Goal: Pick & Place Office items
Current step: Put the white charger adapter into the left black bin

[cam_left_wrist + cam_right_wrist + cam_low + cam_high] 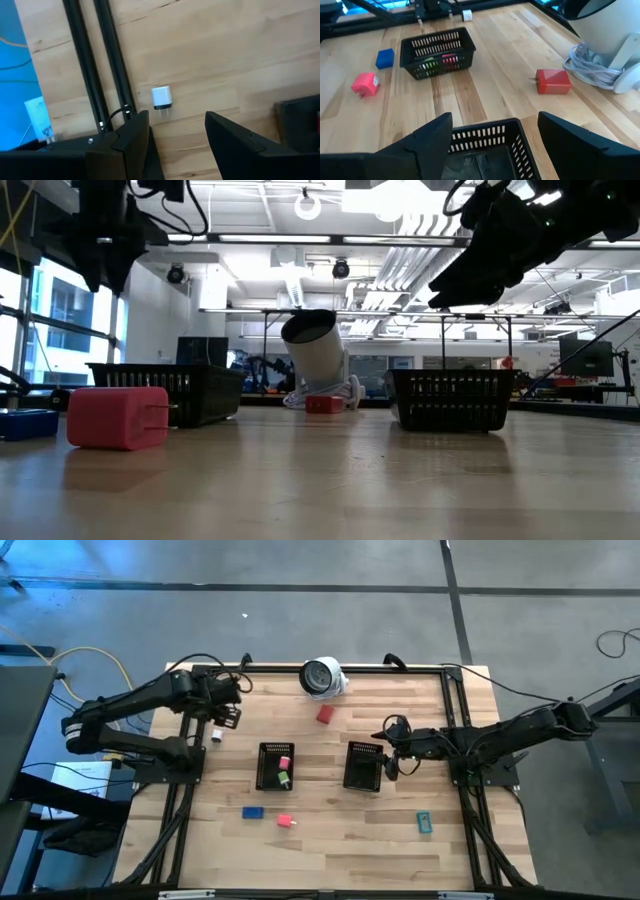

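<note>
**Q:** Wooden planks make up the surface (pixel 340 830), so why are two black mesh trays set side by side in the middle of it?

**A:** My reading is that they are the drop-off spots. The left tray (pixel 275 766) already carries a pink piece (pixel 285 749) and a green piece (pixel 283 780), so sorting looks partly done. The right tray (pixel 364 765) shows no coloured piece in the right wrist view.

**Q:** Where are the office items left to move?

**A:** Scattered loose on the wood. A red plug-shaped block (pixel 325 714) lies near the white round camera-like device (pixel 322 677) at the far edge. A blue block (pixel 252 811) and a pink plug block (pixel 285 821) lie on the near side of the left tray, and a teal piece (pixel 424 823) sits well apart toward the right. A small white charger plug (pixel 161 98) rests beside the left frame rail.

**Q:** And the arms?

**A:** The right pincer (pixel 492 132) hangs over the right tray with fingers spread wide and nothing between them, which suits either a fresh release or a start toward the next piece. The left pincer (pixel 176 131) is about half open and empty, hovering above the white plug, probably lining up a grasp there.
</note>
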Tool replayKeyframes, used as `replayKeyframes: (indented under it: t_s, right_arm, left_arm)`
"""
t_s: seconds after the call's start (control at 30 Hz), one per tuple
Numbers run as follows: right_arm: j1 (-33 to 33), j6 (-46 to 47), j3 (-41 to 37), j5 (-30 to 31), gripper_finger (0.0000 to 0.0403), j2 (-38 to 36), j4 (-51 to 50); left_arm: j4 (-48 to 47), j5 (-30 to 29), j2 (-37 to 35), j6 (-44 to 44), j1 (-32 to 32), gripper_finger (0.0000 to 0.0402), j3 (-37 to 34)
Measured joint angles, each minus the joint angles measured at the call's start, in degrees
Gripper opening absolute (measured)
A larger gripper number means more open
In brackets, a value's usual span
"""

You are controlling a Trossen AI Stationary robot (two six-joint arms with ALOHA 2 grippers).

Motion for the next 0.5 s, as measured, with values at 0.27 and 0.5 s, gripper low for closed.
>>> replayKeyframes:
  t_s: [0.27,0.5]
  right_arm:
    - [0.0,-0.3,0.0,-1.3,0.0281,0.0,1.7]
    - [0.0,-1.0,0.0,-1.5,0.0281,0.0,1.8]
  left_arm:
    - [0.4,3.2,0.0,-1.2,1.0,0.0186,-5.9]
    - [4.9,5.4,0.0,-2.4,0.9,0.0186,-10.8]
